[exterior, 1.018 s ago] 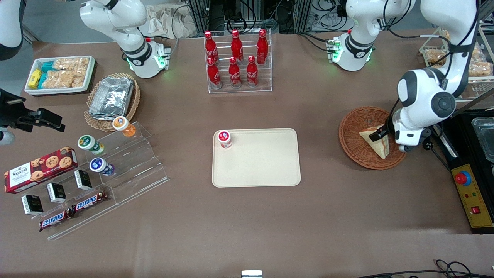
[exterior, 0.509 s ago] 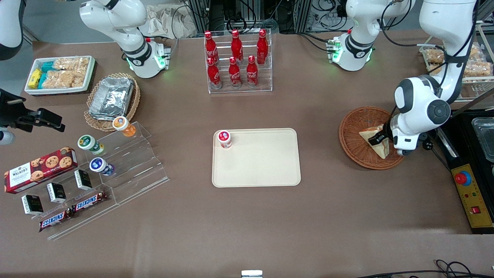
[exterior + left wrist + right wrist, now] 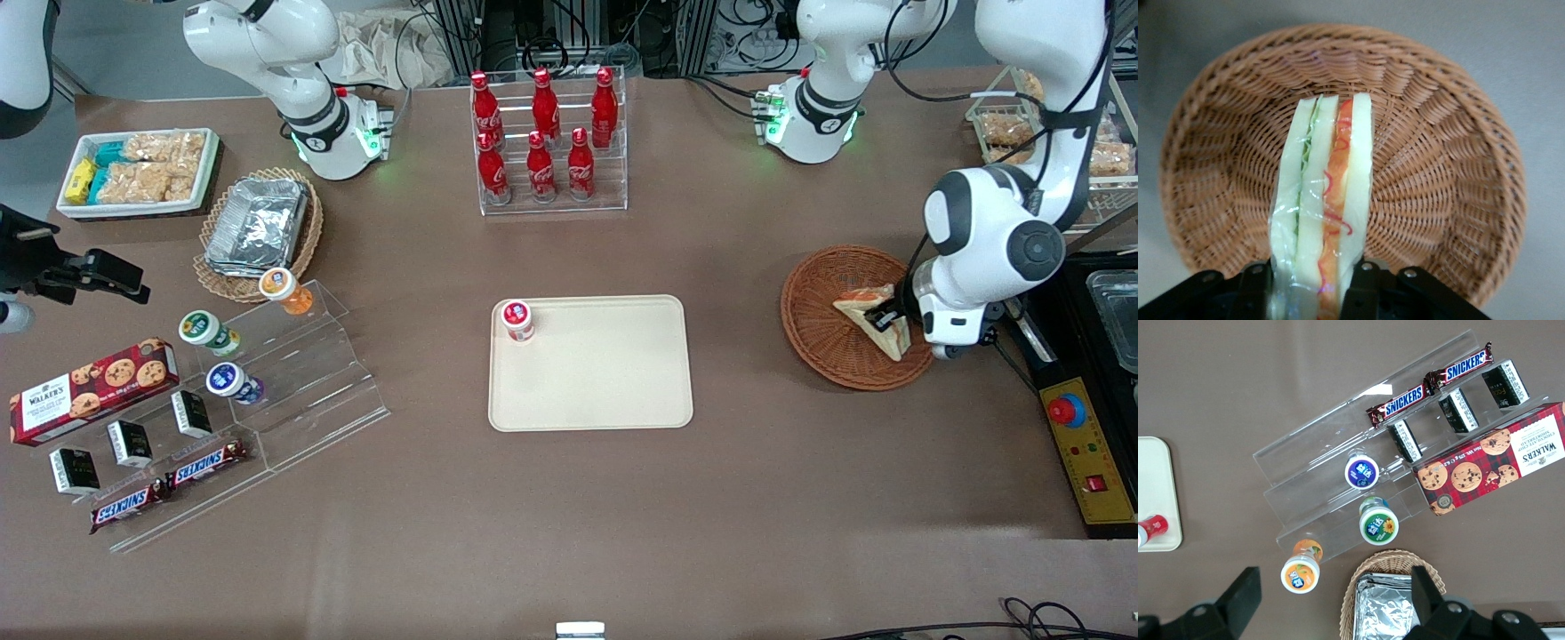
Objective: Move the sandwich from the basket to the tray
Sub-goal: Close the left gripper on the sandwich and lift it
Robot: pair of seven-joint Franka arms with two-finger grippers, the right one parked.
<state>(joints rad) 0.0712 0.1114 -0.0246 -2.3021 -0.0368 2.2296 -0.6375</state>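
Nearest the front camera, toward the parked arm's end of the table, 2 Snickers bars [image 3: 169, 484] are laid on the lowest step of a clear acrylic riser [image 3: 293, 391], with a red box of cookies [image 3: 89, 389] just beside it. Farther from the camera, at the middle of the table, the tray [image 3: 613, 382] is set flat, and 1 small red-lidded cup [image 3: 516, 319] is stood in one of its corners. Toward the working arm's end, the basket [image 3: 818, 342] is seen well apart from the tray. The sandwich [image 3: 867, 313] is held over the basket, its filled edge turned up in the wrist view, where green and orange-red stripes are shown between pale bread under clear wrap [image 3: 1328, 200]. The gripper [image 3: 889, 317] is clenched on the sandwich: in the wrist view, 2 black fingers [image 3: 1368, 283] are pressed against its 2 flat faces. Whether the sandwich's lower corner is touching the wicker cannot be told. Farther still, 6 red cola bottles [image 3: 542, 133] are stood upright in a clear rack, and a paler wicker basket [image 3: 258, 227] filled with foil trays is placed near a white bin of snack packets [image 3: 138, 169].
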